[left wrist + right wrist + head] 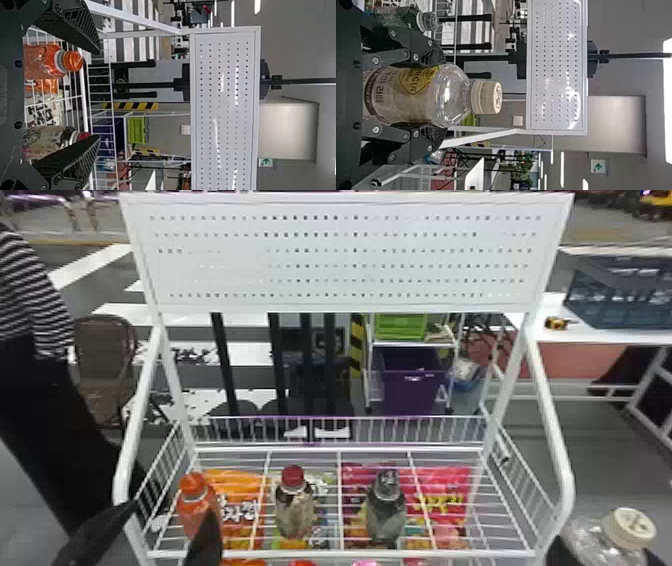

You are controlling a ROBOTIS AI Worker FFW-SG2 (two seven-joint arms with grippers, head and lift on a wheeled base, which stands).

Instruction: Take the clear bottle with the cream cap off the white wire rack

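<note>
The clear bottle with the cream cap (631, 529) stands off the rack's right side in the head view, with my right gripper (561, 556) partly visible beside it. In the right wrist view the fingers of my right gripper (434, 95) press both sides of the clear bottle (455, 95), below its shoulder. At the front left of the white wire rack (340, 553) is my left gripper (173, 511), near the orange bottle. My left gripper (99, 95) is open in the left wrist view, holding nothing.
On the rack stand an orange bottle (194, 502), a red-capped bottle (295, 510) and a dark-capped bottle (386, 510). Snack bags (442, 500) show beneath the wires. White side rails (555, 415) rise to a perforated panel (345, 255).
</note>
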